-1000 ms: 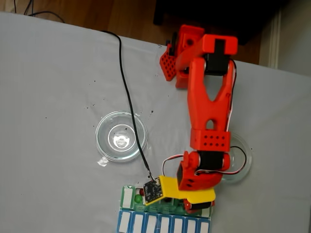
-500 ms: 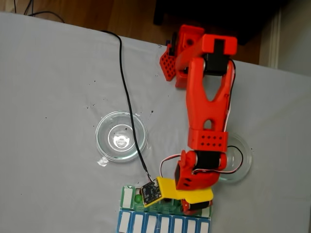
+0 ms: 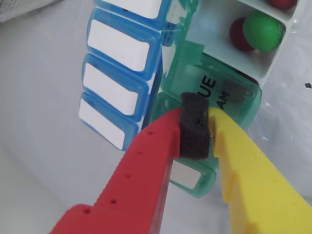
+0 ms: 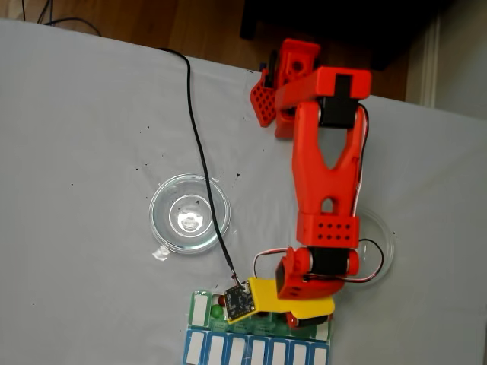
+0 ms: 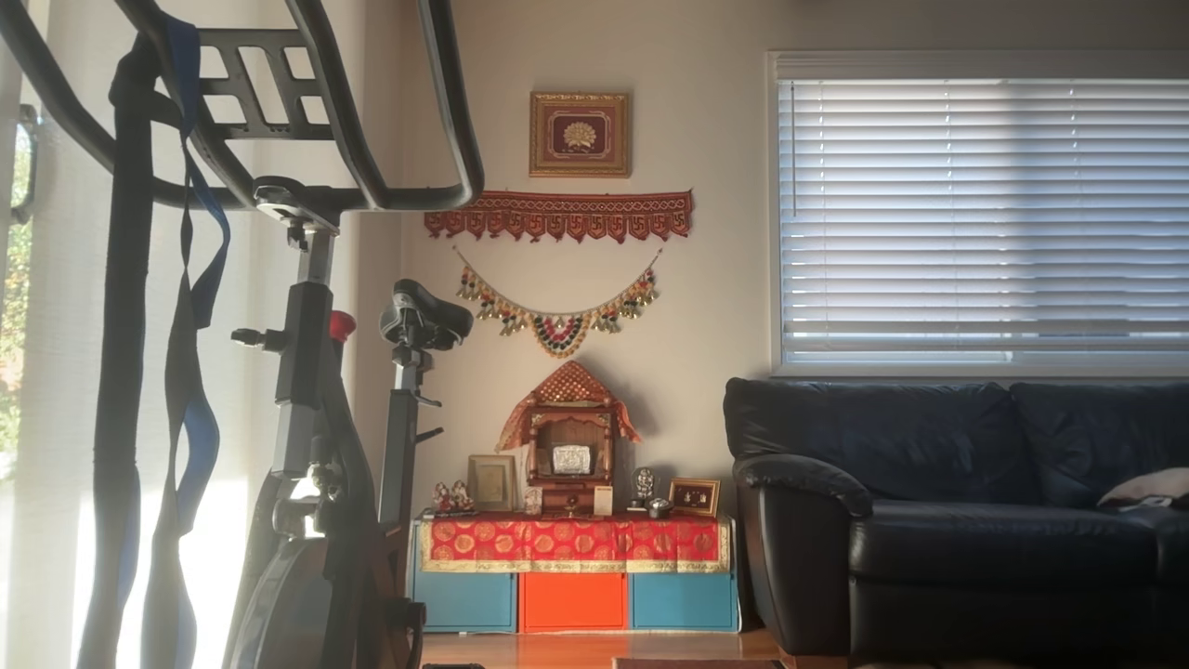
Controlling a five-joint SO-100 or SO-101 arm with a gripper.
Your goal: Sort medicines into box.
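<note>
- In the wrist view, the blue-lidded pill organizer row lies at the left with its white-labelled lids shut, its long side touching the green one.
- Right of it is the green-lidded pill organizer; one translucent green lid, printed "UE" and "AM", is down, while the compartment above it stands open.
- That open compartment holds a bright green ball touching a dark red ball; another dark red ball shows at the top edge in the next compartment.
- The gripper, with its red finger at left and its yellow finger at right, is nearly closed, with a black foam pad filling the gap between the fingers; the tips rest over the closed green lid, and they grasp no ball.
- In the fixed view, a clear round dish sits at the left on the white tablecloth, empty.
- The red arm reaches down over the organizer at the bottom edge, and a second clear dish lies partly beneath it.
- The other view shows an exercise bike at left, a small shrine in the middle and a black sofa at right.
</note>
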